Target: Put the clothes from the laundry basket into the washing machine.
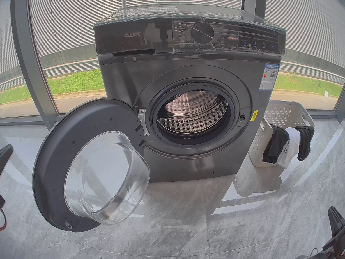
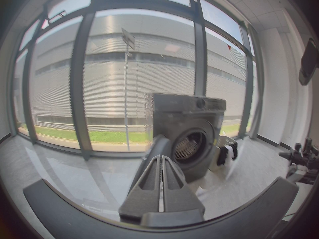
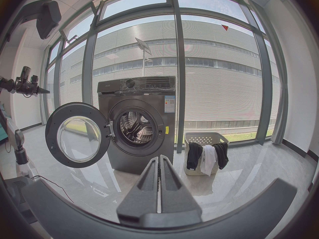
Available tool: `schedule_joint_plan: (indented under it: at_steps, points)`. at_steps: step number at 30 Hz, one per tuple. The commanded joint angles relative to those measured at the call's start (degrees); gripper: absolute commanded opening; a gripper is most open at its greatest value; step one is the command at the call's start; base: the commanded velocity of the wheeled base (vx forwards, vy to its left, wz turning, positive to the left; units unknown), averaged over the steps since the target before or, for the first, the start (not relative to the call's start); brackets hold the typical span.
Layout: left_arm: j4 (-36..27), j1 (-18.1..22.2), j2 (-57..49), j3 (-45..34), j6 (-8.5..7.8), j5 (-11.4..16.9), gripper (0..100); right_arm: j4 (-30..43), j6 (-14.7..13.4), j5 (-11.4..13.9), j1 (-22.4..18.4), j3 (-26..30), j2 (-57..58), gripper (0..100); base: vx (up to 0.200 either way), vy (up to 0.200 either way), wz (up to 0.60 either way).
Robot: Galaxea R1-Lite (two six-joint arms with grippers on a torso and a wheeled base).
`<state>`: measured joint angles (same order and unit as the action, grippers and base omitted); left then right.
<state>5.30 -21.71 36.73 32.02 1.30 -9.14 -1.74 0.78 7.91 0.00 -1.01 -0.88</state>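
Nothing is loaded yet; the washer (image 1: 187,72) is standing with its door (image 1: 90,162) swung wide and its drum (image 1: 194,112) seemingly empty; the clothes (image 1: 291,144) are hanging over the rim of the basket (image 1: 284,114), on the floor just beside the washer; the left fingers (image 2: 149,186) and right fingers (image 3: 146,186) are pressed closed on nothing, well apart from the basket; every garment is waiting to be moved.

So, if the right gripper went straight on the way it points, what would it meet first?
Probably the washing machine, low on its front; the right gripper has just bare floor before it. Depth is unclear.
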Motion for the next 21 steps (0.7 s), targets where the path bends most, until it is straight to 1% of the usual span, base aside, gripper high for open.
schedule_joint_plan:
  at_steps: [1,2,3,5,6,8,10,13,15,16,17,18,19,20,21]
  points:
    - [1.2,14.15,-17.75,-6.54,-0.43,-1.23,0,-0.01,0.19,1.4,0.0,0.57,0.88,0,0.0,0.0,0.0]
    - [0.94,16.09,-22.49,-9.88,-0.43,-0.53,0,-0.01,0.27,2.11,0.0,0.57,0.88,0,0.0,0.0,0.0]
    - [0.67,16.53,-25.66,-12.25,-0.51,0.0,0,-0.01,0.27,2.37,0.0,0.57,0.88,0,0.0,0.0,0.0]
    - [-0.12,16.61,-31.28,-16.2,-0.51,0.09,0,-0.01,0.27,2.46,0.0,0.57,0.88,0,0.0,0.0,0.0]
    - [0.76,16.61,-31.72,-18.05,-0.43,-0.53,0,-0.01,0.27,2.46,0.0,0.57,0.88,0,0.0,0.0,0.0]
    - [1.99,16.61,-31.28,-19.19,-0.51,-1.67,0,-0.01,0.27,2.46,0.0,0.57,0.88,0,0.0,0.0,0.0]
    - [2.43,16.7,-31.28,-21.3,-0.25,-3.69,0,-0.01,0.27,2.46,0.0,0.57,0.88,0,0.0,0.0,0.0]
    - [2.78,16.7,-31.28,-25.17,0.63,-9.58,0,-0.01,0.19,2.46,0.0,0.57,0.88,0,0.0,0.0,0.0]
    - [3.13,16.7,-31.37,-28.68,2.12,-13.44,0,-0.01,0.19,2.46,0.0,0.57,0.88,0,0.0,0.0,0.0]
    - [3.13,16.7,-31.37,-28.68,2.12,-13.44,0,-0.01,0.19,2.46,0.0,0.57,0.88,0,0.0,0.0,0.0]
    - [2.78,16.7,-31.37,-32.02,3.09,-17.93,0,0.16,0.19,2.46,0.0,0.48,0.88,0,0.0,0.0,0.0]
    - [2.08,16.7,-31.37,-32.02,3.53,-20.04,0,0.34,0.27,2.46,0.0,0.4,0.88,0,0.0,0.0,0.0]
    - [1.64,16.79,-31.28,-32.02,3.79,-21.18,0,0.42,0.27,2.46,0.0,0.4,0.88,0,0.0,0.0,0.0]
    - [-0.21,18.28,-31.02,-31.67,5.38,-23.82,0,0.6,0.27,2.37,0.0,0.31,0.88,0,0.0,0.0,0.0]
    - [-1.35,20.39,-30.75,-30.97,6.43,-24.26,0,0.6,0.27,2.37,0.09,0.31,0.88,0,0.0,0.0,0.0]
